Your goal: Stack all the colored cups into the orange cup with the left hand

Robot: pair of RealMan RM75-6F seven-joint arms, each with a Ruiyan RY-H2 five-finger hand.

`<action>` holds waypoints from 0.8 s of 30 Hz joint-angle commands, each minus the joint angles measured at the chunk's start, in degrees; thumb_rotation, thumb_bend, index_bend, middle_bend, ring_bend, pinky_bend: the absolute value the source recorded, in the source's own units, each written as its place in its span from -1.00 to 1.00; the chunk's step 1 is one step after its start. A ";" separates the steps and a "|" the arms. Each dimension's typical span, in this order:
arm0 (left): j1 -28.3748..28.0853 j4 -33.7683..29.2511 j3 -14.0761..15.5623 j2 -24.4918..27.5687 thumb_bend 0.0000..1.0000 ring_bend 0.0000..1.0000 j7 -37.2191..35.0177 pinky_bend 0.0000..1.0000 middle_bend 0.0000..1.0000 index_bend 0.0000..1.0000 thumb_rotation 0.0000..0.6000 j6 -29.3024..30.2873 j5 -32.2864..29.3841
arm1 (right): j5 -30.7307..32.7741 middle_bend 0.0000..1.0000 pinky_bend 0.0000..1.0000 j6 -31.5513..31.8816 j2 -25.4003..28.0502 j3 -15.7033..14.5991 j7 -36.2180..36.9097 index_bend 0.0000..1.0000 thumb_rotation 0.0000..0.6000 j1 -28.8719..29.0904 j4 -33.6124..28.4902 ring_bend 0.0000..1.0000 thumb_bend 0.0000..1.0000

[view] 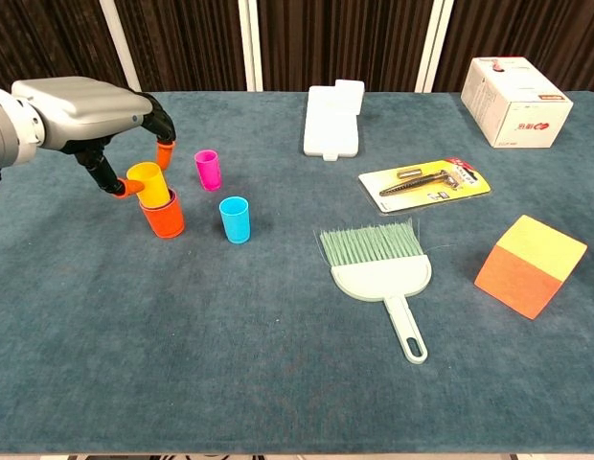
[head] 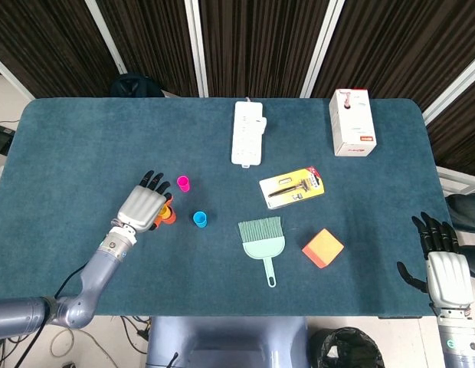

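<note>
Looks like a robotics lab or test room, not a home. Shown by a counter [head: 84,130] covered in plain dark teal felt, backed by dark pleated curtains [head: 257,46] split by slanted white bars [head: 193,46]. Unrelated sample goods laid well apart on the felt: white power strip [head: 248,132], boxed product [head: 352,122], carded razor [head: 292,187], mint dustpan brush [head: 263,240], orange-and-yellow block [head: 323,248]. Loose cables [head: 134,331] and a bin with a black liner [head: 347,348] on the floor below the near edge.
</note>
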 commanded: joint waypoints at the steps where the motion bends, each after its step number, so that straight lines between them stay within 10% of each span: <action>1: -0.12 0.00 0.21 0.06 -0.29 -1.00 0.26 -1.00 -0.70 -0.53 1.00 -0.04 0.01 | 0.03 -0.91 -0.93 -0.01 0.02 0.01 -0.03 -0.82 1.00 0.00 -0.03 -0.83 -0.31; 24: -2.53 -0.93 -1.00 -4.32 -0.47 -1.00 1.02 -1.00 -0.71 -0.61 1.00 -0.13 0.52 | 0.47 -0.91 -0.93 0.01 0.32 0.20 0.55 -0.82 1.00 -0.16 -0.26 -0.83 -0.31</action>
